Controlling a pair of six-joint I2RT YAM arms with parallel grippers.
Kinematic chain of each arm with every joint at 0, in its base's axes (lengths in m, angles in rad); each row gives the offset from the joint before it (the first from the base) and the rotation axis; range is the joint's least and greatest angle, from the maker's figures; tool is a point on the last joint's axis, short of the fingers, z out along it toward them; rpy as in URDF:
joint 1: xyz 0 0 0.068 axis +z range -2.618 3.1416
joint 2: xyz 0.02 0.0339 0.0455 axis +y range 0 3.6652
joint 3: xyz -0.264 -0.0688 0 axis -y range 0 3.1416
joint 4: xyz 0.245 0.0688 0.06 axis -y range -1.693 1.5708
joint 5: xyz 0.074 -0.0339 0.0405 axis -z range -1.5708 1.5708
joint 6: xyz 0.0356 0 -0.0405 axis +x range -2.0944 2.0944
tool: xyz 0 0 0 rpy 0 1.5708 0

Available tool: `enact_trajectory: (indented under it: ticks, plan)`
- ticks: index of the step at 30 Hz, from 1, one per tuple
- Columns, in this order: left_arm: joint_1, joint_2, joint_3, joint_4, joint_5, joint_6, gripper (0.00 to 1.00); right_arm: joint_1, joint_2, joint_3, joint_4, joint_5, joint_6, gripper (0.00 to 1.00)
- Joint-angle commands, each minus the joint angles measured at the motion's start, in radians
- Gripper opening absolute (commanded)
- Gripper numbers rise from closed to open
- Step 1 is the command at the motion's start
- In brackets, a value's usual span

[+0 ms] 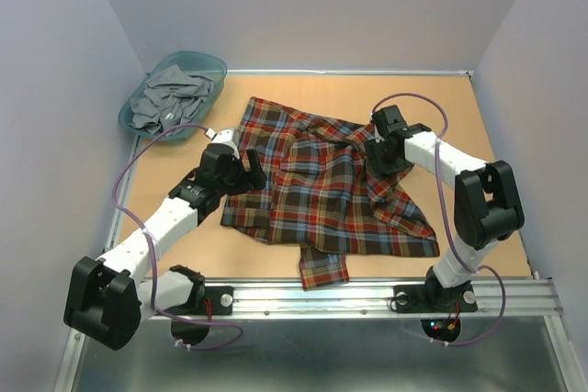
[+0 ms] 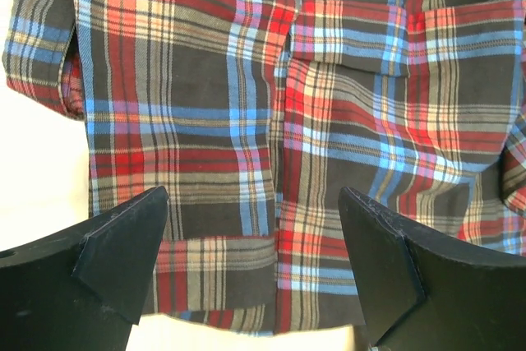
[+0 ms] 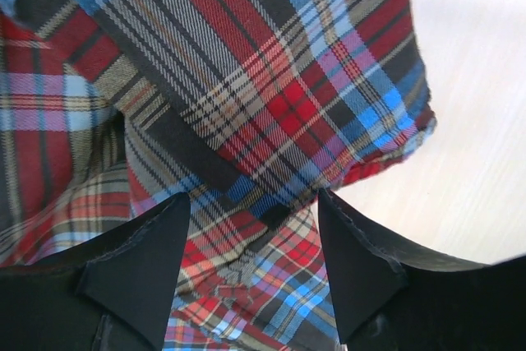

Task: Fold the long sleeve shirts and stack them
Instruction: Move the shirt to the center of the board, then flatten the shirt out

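Teal plastic basket (image 1: 209, 61) in the far-left corner holds crumpled grey cloth (image 1: 167, 98) (can't tell what garment). The plaid shirt (image 1: 322, 192) lies rumpled mid-table (image 1: 501, 117). It's soft woven flannel in red/brown/navy/yellow checks, w/ one flap reaching the near edge. My left fingers (image 2: 123, 244), black and wedge-shaped, are spread apart just over the shirt's left side, nothing btwn them. Right fingers (image 3: 136, 269) are also spread wide, w/ a raised fold of plaid in the gap, not pinched.
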Motion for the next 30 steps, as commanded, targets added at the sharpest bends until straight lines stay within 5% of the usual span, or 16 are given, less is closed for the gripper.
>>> enact_trajectory:
  ticks: [1, 4, 10, 14, 20, 27, 29, 30]
  plan:
    - [0.0, -0.01, -0.047, 0.083, -0.026, 0.02, 0.96, 0.001, 0.026, -0.018, 0.057, 0.011, -0.028, 0.66]
    - [0.0, 0.008, -0.061, 0.091, -0.023, 0.02, 0.96, 0.001, 0.047, -0.007, 0.057, 0.042, -0.029, 0.57]
    - [0.0, 0.036, -0.051, 0.089, -0.06, 0.024, 0.96, 0.001, 0.009, 0.028, 0.055, 0.106, -0.061, 0.17]
    - [0.0, 0.054, -0.051, 0.089, -0.066, 0.02, 0.96, 0.001, -0.014, 0.079, 0.055, 0.198, -0.072, 0.01]
    - [0.0, 0.083, -0.041, 0.075, -0.074, 0.023, 0.96, -0.033, 0.05, 0.306, 0.055, 0.386, -0.123, 0.01]
    - [0.0, 0.044, -0.038, 0.051, -0.083, -0.002, 0.96, -0.257, 0.283, 0.688, 0.057, 0.442, -0.04, 0.02]
    - [0.001, 0.027, -0.032, 0.037, -0.089, -0.009, 0.97, -0.292, 0.336, 0.786, 0.054, 0.432, 0.043, 0.1]
    - [0.001, 0.019, -0.026, 0.031, -0.1, -0.017, 0.96, -0.317, 0.38, 0.815, 0.052, 0.415, 0.061, 0.22]
